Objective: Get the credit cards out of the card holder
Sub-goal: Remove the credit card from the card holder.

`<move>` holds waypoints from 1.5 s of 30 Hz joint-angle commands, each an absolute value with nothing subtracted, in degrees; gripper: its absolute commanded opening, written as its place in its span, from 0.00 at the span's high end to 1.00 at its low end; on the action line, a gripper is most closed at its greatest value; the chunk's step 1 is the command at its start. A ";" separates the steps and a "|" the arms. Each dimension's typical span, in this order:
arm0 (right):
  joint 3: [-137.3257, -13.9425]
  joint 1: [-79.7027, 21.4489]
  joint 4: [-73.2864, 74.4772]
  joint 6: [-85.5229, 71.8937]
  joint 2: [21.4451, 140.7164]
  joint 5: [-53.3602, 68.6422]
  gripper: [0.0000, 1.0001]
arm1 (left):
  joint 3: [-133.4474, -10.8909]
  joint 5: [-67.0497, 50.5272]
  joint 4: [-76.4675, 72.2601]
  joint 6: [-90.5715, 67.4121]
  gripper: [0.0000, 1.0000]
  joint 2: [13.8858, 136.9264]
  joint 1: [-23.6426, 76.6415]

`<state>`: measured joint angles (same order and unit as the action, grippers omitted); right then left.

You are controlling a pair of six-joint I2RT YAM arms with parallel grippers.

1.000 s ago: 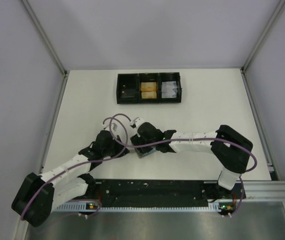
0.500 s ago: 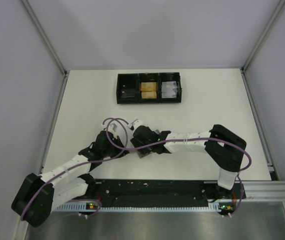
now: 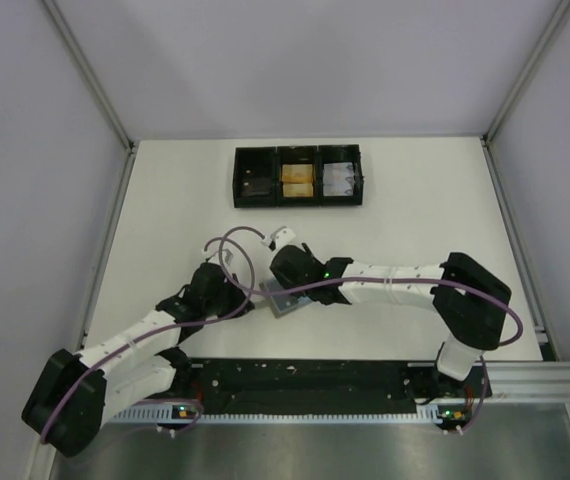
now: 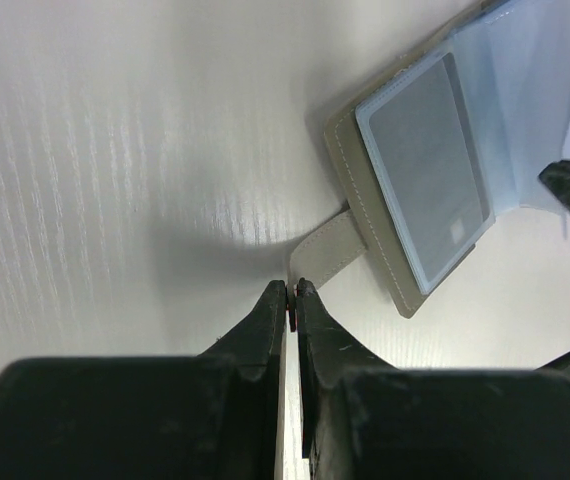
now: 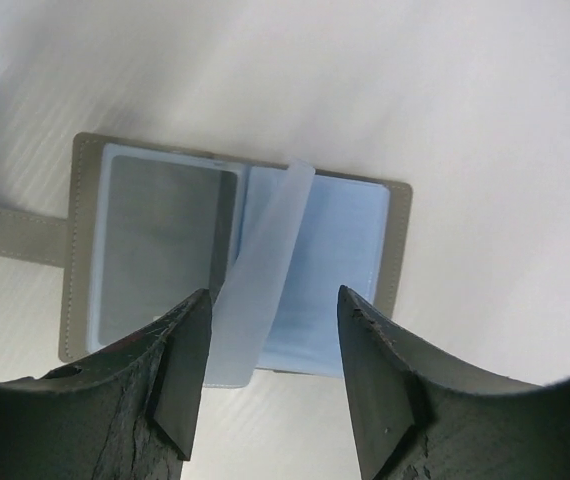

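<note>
Grey holder [image 3: 283, 298] lies open and flat on the white surface [image 3: 165, 200], in the near middle, between my two claws and well apart from the black tray [image 3: 237, 178] at the far side. The holder's inside is light blue. A pale grey card [image 5: 165, 250] sits under the clear pocket of its left half, the half that carries the tab [image 4: 325, 248].

The tab points left towards my left claw [image 4: 292, 292]. That claw's fingers are pressed together, and their tips meet the tab's end. I cannot tell whether they pinch it or only bear down on it.

My right claw [image 5: 273, 298] hangs over the holder with its fingers apart. A translucent leaf [image 5: 260, 290] stands up tilted from the holder's fold and runs between those fingers. Neither finger appears to touch it.

The tray's middle compartment holds something orange and its right one something whitish. What the left one holds is too dark to make out.
</note>
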<state>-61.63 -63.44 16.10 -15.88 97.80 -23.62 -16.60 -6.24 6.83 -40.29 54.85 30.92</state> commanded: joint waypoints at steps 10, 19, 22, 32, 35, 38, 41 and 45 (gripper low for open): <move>-58.89 -58.18 18.12 -15.83 90.01 -26.38 0.48 | -17.05 -5.36 8.00 -38.58 1.00 52.73 31.11; -61.25 -64.33 10.20 -12.83 92.18 -19.87 0.22 | -16.96 -5.63 8.79 -38.85 1.00 51.33 31.11; -63.36 -65.12 9.93 -12.39 95.79 -19.34 0.13 | -16.96 -5.71 8.96 -38.94 1.00 50.98 31.11; -67.50 -67.41 9.84 -12.48 104.15 -18.72 0.03 | -17.05 -5.98 8.61 -39.11 1.00 51.33 31.11; -68.11 -67.59 10.02 -12.74 105.47 -19.51 0.02 | -16.96 -6.15 8.53 -39.11 1.00 51.33 31.11; -68.64 -67.68 10.98 -12.74 106.34 -21.26 0.02 | -16.96 -6.07 8.61 -39.02 1.00 51.15 31.11; -68.91 -67.85 12.65 -12.92 107.14 -23.72 0.02 | -16.87 -5.98 8.79 -39.11 1.00 50.98 31.20; -68.82 -67.76 13.62 -13.18 107.14 -25.57 0.02 | -16.87 -5.98 9.05 -39.11 1.00 50.71 31.11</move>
<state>-66.54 -67.02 12.53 -13.08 106.08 -22.02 -16.60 -6.11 10.35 -39.55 51.86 30.89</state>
